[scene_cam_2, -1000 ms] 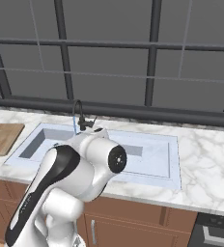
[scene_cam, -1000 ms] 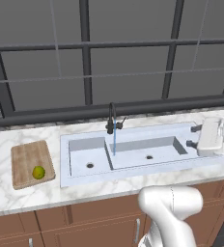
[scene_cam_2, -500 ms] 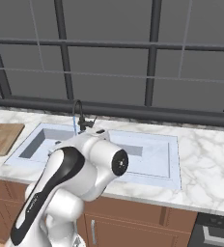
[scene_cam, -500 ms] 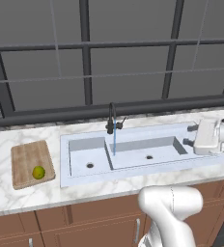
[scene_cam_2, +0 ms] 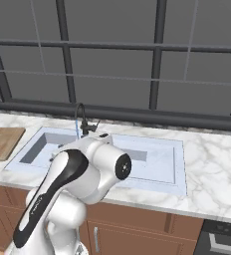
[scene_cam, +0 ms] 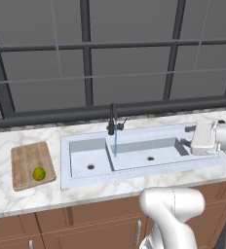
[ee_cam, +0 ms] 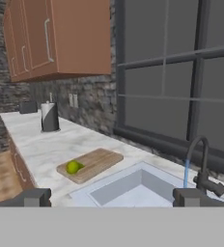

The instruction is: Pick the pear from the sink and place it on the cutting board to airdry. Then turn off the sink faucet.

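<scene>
The pear point(scene_cam: 38, 173) sits on the cutting board point(scene_cam: 29, 162) at the left of the left base frame, near the board's front edge; it looks round, with no clear long axis. The board's long side runs front to back on the worktop point(scene_cam: 17, 194). The hand point(ee_cam: 112, 197) is open, holding nothing. Water runs from the sink faucet point(scene_cam: 114, 121) into the sink point(scene_cam: 129, 155).

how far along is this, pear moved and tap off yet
Done: the pear sits on the cutting board, out of the sink. In hand: nothing; the gripper is open and empty over the sink's right end. Left: water runs from the faucet, so its lever has yet to be turned off.
</scene>
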Controlling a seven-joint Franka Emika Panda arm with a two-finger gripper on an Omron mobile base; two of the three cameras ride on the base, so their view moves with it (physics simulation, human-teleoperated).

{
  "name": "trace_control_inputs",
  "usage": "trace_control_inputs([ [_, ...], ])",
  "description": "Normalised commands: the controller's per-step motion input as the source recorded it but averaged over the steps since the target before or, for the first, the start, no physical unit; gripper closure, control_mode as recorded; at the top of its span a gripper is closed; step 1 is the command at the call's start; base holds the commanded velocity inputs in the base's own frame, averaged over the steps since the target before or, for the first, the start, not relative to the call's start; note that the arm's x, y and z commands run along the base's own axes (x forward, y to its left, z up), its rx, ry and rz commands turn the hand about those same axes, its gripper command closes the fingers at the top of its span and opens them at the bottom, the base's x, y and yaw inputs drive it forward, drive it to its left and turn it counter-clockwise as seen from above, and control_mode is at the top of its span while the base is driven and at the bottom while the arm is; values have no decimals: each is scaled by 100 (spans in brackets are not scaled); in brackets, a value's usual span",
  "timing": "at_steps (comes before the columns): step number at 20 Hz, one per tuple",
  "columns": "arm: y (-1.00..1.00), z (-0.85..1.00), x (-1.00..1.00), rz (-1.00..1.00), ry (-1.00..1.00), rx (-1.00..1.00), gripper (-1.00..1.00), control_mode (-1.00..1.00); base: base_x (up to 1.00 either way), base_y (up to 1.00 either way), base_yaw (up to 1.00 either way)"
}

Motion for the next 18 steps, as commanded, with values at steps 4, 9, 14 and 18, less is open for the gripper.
trace_control_inputs([
  [4, 19, 0, 36, 1, 0, 0, -100, -100, 0, 0, 0],
  [9, 14, -10, 42, 3, 1, 0, -100, -100, 0, 0, 0],
  [14, 15, -18, 42, 4, 1, 0, -100, -100, 0, 0, 0],
  [18, 5, -22, 38, 6, 0, 0, -100, -100, 0, 0, 0],
])
